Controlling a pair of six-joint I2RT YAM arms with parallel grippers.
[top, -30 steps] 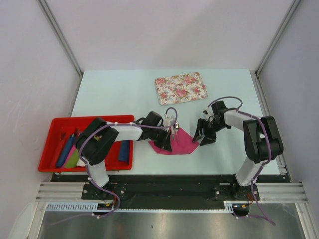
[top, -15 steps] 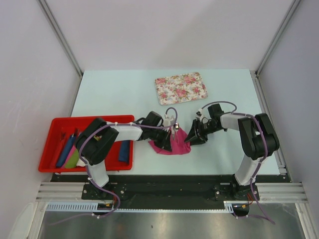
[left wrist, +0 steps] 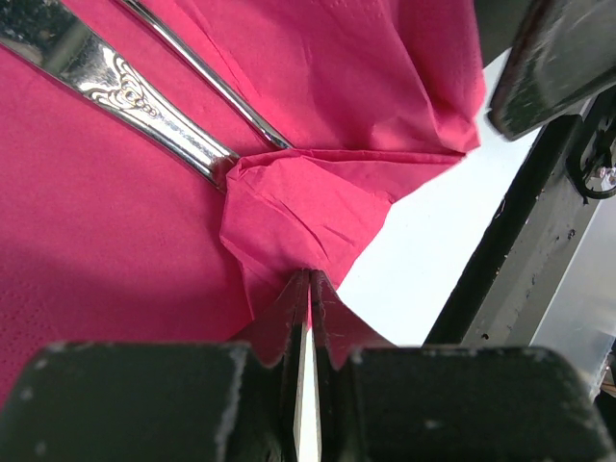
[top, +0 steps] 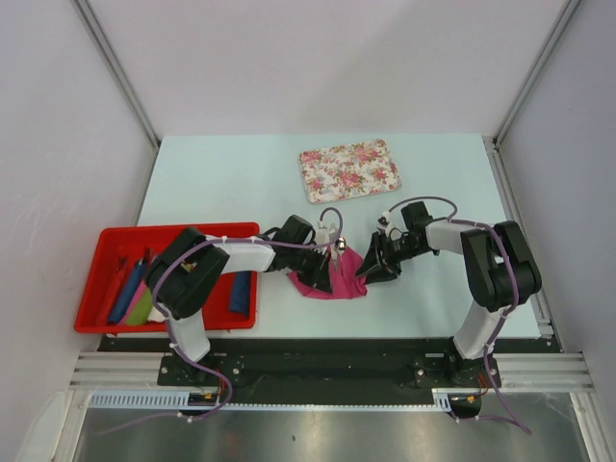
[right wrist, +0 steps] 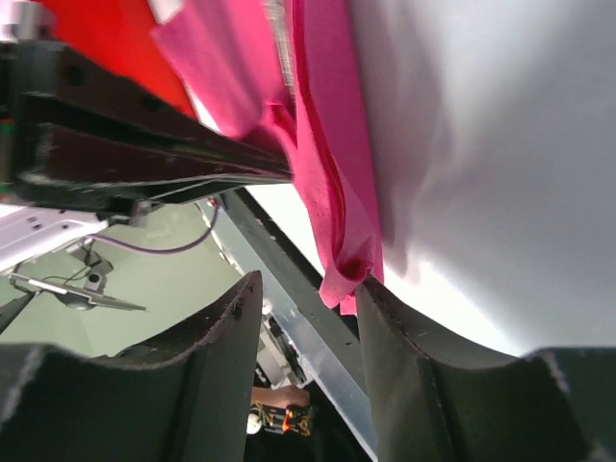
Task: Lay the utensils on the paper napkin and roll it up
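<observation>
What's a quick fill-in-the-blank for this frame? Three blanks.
The left gripper is ____ on a fold of the paper napkin.
The right gripper is ____, the napkin's edge between its fingers.
The utensils lie on the ____.
Missing: shut; open; napkin.

utensils [left wrist: 125, 91] partly under paper napkin [left wrist: 308, 212]

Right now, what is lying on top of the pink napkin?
Two silver utensils lie on the napkin. A folded corner of it, pinched by the left gripper, covers their ends, so their type cannot be told.
</observation>
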